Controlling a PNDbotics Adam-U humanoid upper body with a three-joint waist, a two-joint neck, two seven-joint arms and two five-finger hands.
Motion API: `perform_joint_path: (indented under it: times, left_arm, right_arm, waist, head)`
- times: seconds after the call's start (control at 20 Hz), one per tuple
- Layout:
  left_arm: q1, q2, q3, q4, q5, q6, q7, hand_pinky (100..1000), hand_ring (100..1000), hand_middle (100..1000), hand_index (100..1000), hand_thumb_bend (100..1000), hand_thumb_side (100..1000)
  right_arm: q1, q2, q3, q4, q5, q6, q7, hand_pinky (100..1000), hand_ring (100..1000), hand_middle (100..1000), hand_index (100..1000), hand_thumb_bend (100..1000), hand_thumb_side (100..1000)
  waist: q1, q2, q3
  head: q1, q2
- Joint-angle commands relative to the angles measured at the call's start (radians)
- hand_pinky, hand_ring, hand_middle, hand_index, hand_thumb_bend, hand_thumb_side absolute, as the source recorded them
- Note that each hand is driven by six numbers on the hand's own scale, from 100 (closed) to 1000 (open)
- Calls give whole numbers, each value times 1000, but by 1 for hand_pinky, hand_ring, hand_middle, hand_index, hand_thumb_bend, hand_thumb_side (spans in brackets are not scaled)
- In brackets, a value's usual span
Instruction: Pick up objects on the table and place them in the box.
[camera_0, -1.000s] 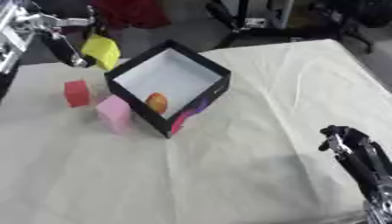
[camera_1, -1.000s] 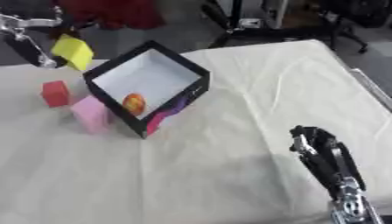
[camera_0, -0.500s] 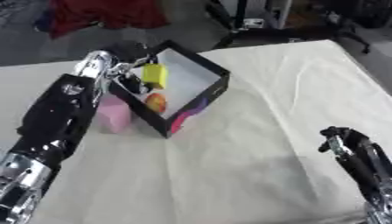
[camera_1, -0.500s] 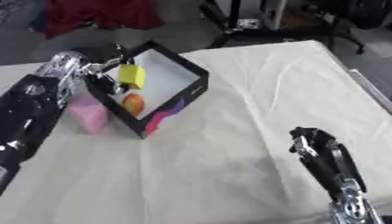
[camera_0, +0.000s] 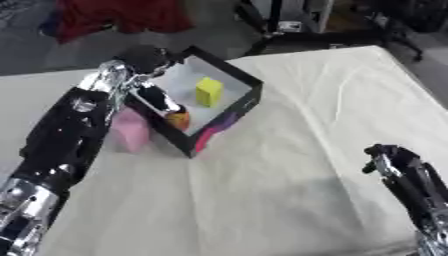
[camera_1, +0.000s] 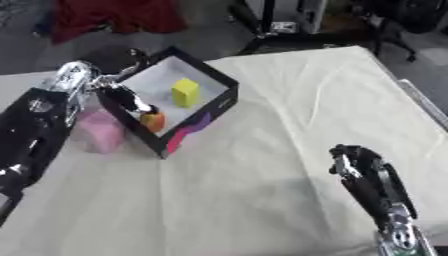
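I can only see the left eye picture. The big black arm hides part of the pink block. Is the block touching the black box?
Observer: The right eye view shows more of the pale pink block. It stands on the cloth close beside the outer wall of the black open box. I cannot tell whether they touch.
Operator: My right hand goes off the side of my picture. What's next to it?
Observer: In the right eye view the right hand is clear of the picture's side, and cream tablecloth lies to its right, out to the table's edge.
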Motion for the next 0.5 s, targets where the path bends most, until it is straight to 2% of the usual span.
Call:
perform_joint_path:
  times: [0.05, 0.3, 0.5]
  left_arm:
    - [-43, 97, -20, -79, 50, -56, -61, 774, 727, 792, 937, 659, 611]
    - [-57, 253, -73, -221, 245, -168, -244, 778, 723, 784, 920, 581, 533]
    - [-30, 355, -123, -306, 441, -190, -447, 774, 714, 783, 918, 597, 556]
  right_arm:
    - [-1, -13, -6, -9, -1, -1, -3, 711, 512, 416, 630, 100, 631]
    - [6, -19, -11, -7, 3, 0, -7, 711, 512, 416, 630, 100, 637]
    - [9, -24, -13, -6, 6, 0, -10, 711, 512, 416, 630, 100, 636]
  waist:
    - [-10, -18, 4]
    - [1, -25, 19]
    - [9, -29, 26]
  head:
    - [-8, -2]
    - [-20, -2]
    - [-32, -2]
